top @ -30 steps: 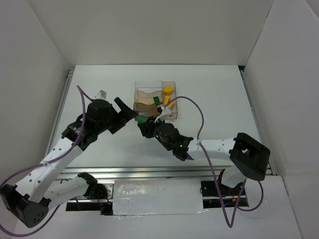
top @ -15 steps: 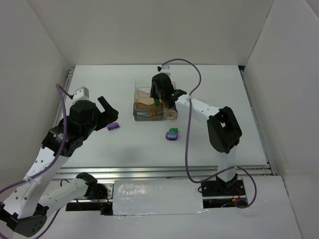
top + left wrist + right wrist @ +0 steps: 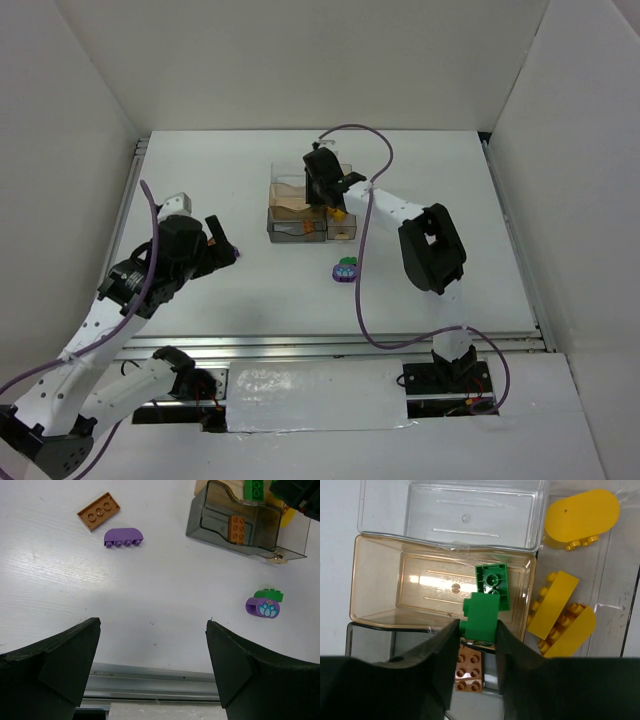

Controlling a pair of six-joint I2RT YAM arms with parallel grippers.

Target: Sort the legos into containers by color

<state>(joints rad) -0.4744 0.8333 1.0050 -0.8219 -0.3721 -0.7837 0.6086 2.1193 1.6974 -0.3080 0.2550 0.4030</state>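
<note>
right gripper (image 3: pixel 477 630) clamps narrow on a green brick (image 3: pixel 481 616), pinched at its lower part, most of the block standing clear of the fingers. it hangs over the tan bin (image 3: pixel 395 590), close to that bin's near wall and partly above a second green brick (image 3: pixel 492 581) lying inside.

- risk 1: let go here, the block may catch the wall or the brick below, tip, and drop into the grey bin (image 3: pixel 220 520) next door, where an orange brick (image 3: pixel 237 529) sits. wrong colour mix.
- risk 2: shallow grip, so a bump on the rim could twist it loose.
- yellow bricks (image 3: pixel 560 605) lie in the compartment to the right, apart from this.

left gripper (image 3: pixel 152 625) spread wide, holding nothing, above bare table. unsorted below it: purple brick (image 3: pixel 123 536) just beside an orange-brown plate (image 3: pixel 98 511), so a loose pinch could nudge or take both; rounded purple piece (image 3: pixel 263 608) well apart.
</note>
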